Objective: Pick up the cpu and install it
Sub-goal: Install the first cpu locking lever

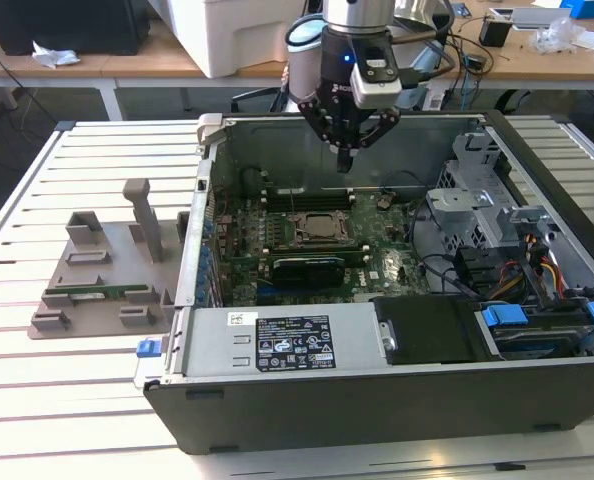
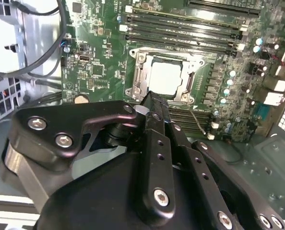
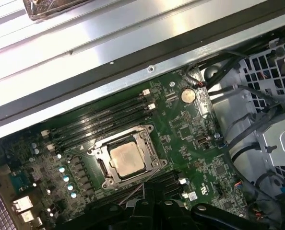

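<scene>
The gripper (image 1: 345, 157), fingers pinched together and empty, hangs over the open computer case (image 1: 277, 350). From the exterior view's left: a grey parts tray (image 1: 87, 300), then the cpu (image 1: 321, 228) lying in its metal-framed socket (image 2: 138, 79), cables (image 1: 537, 270) crowding beyond. Light, stiff, likely fragile; its thin edges look the safest hold.

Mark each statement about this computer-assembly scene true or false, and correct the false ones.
1. The cpu lies in the socket on the motherboard. True.
2. The gripper grips the cpu. False: it hangs shut above the motherboard, apart from the cpu.
3. The computer case lies open on a slatted table. True.
4. The grey holder tray sits on the exterior view's right of the computer case. False: it sits on that view's left.
5. A coin cell battery sits on the motherboard. True.
</scene>
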`<state>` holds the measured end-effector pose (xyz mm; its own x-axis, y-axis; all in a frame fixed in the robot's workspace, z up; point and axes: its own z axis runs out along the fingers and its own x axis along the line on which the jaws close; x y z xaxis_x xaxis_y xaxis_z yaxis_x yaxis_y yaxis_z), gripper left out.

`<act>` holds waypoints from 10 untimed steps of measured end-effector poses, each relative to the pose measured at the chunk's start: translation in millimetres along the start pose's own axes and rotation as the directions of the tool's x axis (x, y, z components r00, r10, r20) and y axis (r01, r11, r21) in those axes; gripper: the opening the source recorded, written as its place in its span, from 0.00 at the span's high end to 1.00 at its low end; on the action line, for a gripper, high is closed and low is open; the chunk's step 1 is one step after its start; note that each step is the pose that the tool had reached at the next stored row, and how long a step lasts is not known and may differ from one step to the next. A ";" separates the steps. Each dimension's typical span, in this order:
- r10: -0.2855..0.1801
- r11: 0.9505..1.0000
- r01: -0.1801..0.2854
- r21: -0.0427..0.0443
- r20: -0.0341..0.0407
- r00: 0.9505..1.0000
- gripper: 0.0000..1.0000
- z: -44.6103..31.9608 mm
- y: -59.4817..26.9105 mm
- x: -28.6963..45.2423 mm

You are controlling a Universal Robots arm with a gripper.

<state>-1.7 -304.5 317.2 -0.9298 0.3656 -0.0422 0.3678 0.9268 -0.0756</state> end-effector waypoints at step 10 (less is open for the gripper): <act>-0.077 0.992 0.073 -0.101 -0.031 0.997 0.89 0.1 0.0 0.0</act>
<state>-1.7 -304.5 317.1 -0.9552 0.2959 -0.0049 0.2957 0.9550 0.0221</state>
